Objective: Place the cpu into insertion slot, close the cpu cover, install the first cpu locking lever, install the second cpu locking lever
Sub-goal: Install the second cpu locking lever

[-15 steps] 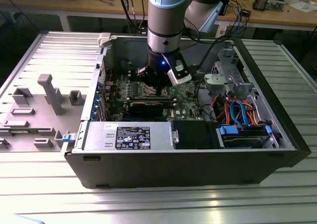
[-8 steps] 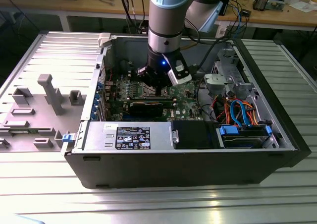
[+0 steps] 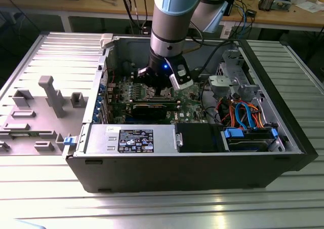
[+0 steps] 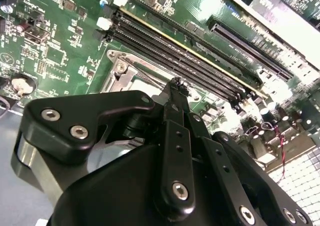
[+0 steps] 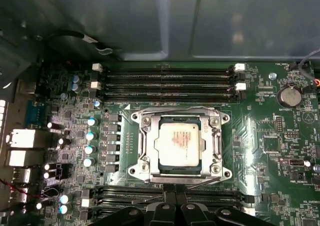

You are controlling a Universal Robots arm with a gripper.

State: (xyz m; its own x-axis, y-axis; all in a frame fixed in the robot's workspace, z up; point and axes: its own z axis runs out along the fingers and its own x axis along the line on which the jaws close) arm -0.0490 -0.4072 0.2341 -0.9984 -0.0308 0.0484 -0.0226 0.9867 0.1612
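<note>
The gripper [image 4: 176,86] has its two black fingers [image 4: 179,131] pressed together into one narrow tip, with nothing held between them; that tip hangs just above the silvery border of the insertion slot [image 4: 131,66] in the second wrist view. In the first wrist view the cpu [image 5: 180,144] lies flat in the insertion slot [image 5: 137,146], its pale metal top face showing through the large window of the cpu cover [image 5: 215,147], which lies closed down over the chip's edges. Long black memory slots [image 5: 167,79] run along both sides of the socket on the green board. In the exterior view the arm [image 3: 172,21] reaches steeply down into the open computer case [image 3: 182,170], its wrist roughly upright over the board's middle, with the gripper [image 3: 162,89] low near the board.
</note>
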